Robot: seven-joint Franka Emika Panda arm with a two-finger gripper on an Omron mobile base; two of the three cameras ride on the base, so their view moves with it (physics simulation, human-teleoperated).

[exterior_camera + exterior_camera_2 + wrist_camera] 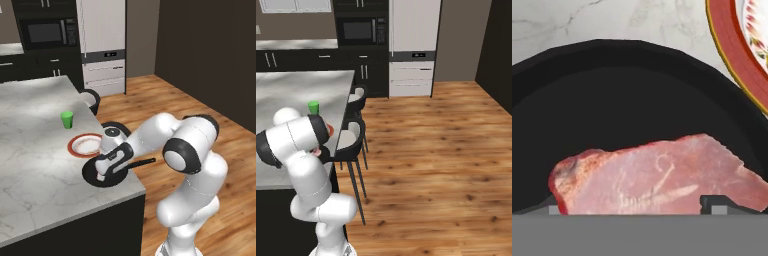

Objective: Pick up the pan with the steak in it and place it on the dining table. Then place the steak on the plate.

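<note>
The black pan point(90, 172) rests on the dining table point(35, 175) near its front right corner, its handle point(144, 162) sticking out over the edge. Inside it lies the pink-red steak point(657, 177), large in the hand view. My gripper point(102, 175) is lowered into the pan, open, with its fingertips point(719, 204) standing on either side of the steak point(637, 210). The white plate with the reddish-brown rim point(84, 145) sits right behind the pan, almost touching it, and its rim point(732, 50) shows at the upper right of the hand view.
A small green cup point(67, 119) stands beyond the plate. Dark bar stools point(351, 137) line the table's right side. The wooden floor to the right is open. Cabinets, a microwave and a fridge stand along the back wall.
</note>
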